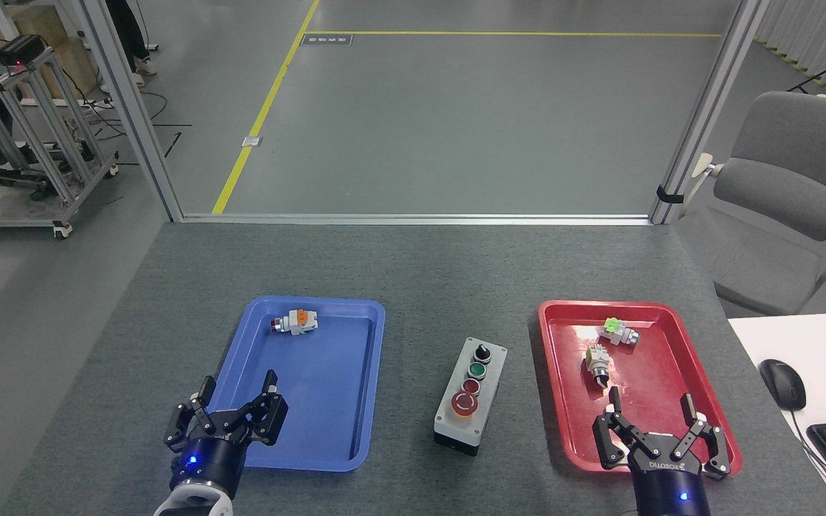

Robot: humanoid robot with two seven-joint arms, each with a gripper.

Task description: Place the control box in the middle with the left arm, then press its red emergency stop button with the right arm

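Tabletop [413, 272] holds control box [470, 394] between 2 trays.

Table [420, 272]: matt dark-grey, carpet-like, rough weave. Blue tray [366, 387] & red tray [700, 358]: smooth plastic, glossy; red one shows glare near its front. Box [470, 393]: light-grey plastic top, smooth, semi-matt; black base. Stop button [465, 404]: shiny red plastic. Grippers [230, 416] [660, 437]: matt black. Chair [789, 186]: grey cloth.
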